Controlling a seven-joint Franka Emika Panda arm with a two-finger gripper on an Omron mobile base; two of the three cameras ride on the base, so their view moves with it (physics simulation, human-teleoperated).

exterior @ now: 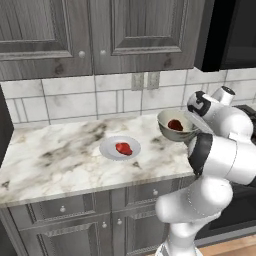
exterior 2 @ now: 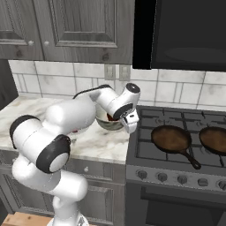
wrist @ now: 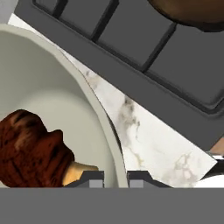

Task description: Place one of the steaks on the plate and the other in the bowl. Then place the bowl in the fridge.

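Note:
The pale bowl [exterior: 174,126] is held above the counter's right end, beside the stove. The darker brown-red steak [exterior: 175,124] with a yellowish spot lies inside it. My gripper [wrist: 116,178] is shut on the bowl's [wrist: 43,87] thin rim, one fingertip inside and one outside, right next to that steak [wrist: 30,148]. In the right base view my hand reaches the bowl [exterior 2: 108,124] from the stove side. The bowl is lifted off the counter. The bright red steak [exterior: 123,148] lies on the small plate [exterior: 107,150] mid-counter. The fridge is out of view.
The marble counter [exterior: 55,160] runs left from the bowl. A gas stove [exterior 2: 176,152] with two black frying pans [exterior 2: 172,137] [exterior 2: 216,139] stands close on the right. Dark wall cabinets [exterior: 100,30] and a black hood [exterior 2: 190,31] hang overhead.

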